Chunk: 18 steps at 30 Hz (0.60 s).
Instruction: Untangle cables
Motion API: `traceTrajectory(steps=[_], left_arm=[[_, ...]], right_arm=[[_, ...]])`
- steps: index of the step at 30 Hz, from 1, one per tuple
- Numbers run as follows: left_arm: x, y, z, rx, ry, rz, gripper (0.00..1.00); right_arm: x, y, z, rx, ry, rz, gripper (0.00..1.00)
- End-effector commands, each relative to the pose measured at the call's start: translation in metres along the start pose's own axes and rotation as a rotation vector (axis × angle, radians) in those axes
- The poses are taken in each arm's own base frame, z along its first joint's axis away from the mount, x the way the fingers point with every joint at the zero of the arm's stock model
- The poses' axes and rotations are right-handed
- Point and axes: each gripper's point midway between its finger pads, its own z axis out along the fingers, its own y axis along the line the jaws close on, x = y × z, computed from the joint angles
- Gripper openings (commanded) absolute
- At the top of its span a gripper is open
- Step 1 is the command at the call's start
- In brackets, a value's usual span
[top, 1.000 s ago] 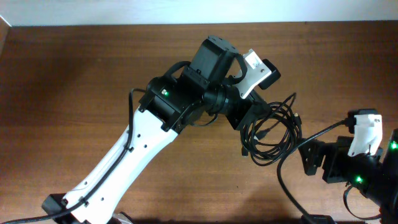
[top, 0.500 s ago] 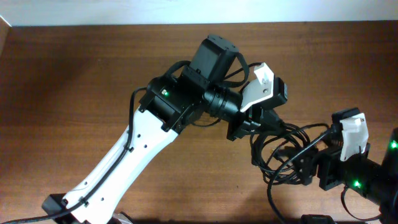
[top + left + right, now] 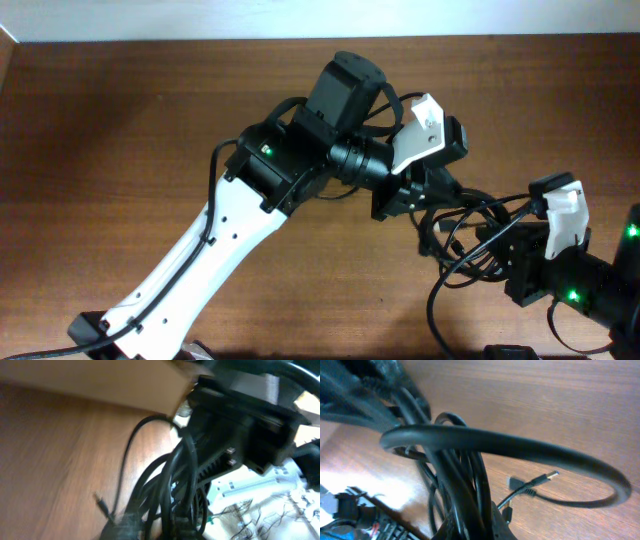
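The cables [image 3: 462,235] are a bundle of thin black cords, looped between my two grippers at the right of the table. My left gripper [image 3: 412,195] reaches into the bundle's upper left. In the blurred left wrist view its jaws [image 3: 157,527] stand slightly apart, open, with the cables [image 3: 175,475] running between them. My right gripper [image 3: 497,258] meets the bundle from the lower right. It is shut on the cables [image 3: 465,475], which pass up through its jaws [image 3: 480,525]. One gold-tipped plug [image 3: 547,477] hangs above the wood; another plug end [image 3: 102,505] hangs loose.
The brown wooden table [image 3: 120,150] runs to a white wall at the back. A thick black wire [image 3: 520,450] belonging to the right arm arcs over the bundle. The left arm's white link [image 3: 215,250] crosses the table's middle. Beyond the table edge lies white clutter [image 3: 250,490].
The right arm moved left into the bundle and shut on it. The left gripper pulled the cords rightward and upward, then eased its jaws apart.
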Motion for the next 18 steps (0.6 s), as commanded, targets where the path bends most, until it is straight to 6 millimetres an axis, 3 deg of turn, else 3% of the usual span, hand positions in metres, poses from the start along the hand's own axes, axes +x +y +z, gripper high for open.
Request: traceTrajectory(steps=[1,2,3,9,13,18], left_arm=[[-0.005,0.024,-0.021,-0.192,-0.009,-0.205,0.83],[-0.003,0.028,-0.023,-0.211,-0.006,-0.242,0.95],[0.000,0.030,-0.026,-0.221,-0.002,-0.271,0.99],[0.012,0.038,-0.036,-0.246,0.020,-0.326,0.99],[0.020,0.041,-0.042,-0.256,0.048,-0.278,0.99],[0.023,0.015,-0.043,-0.096,0.059,-0.117,0.96]], right_arm=[[-0.005,-0.015,-0.004,0.096,-0.017,-0.010,0.04],[-0.006,-0.016,-0.004,0.105,-0.020,-0.012,0.04],[-0.007,-0.017,-0.004,0.108,-0.024,-0.015,0.04],[-0.010,-0.014,-0.004,0.092,-0.035,-0.066,0.04],[-0.012,0.016,-0.004,-0.079,-0.060,-0.218,0.04],[-0.009,0.022,-0.004,-0.113,-0.057,-0.276,0.04]])
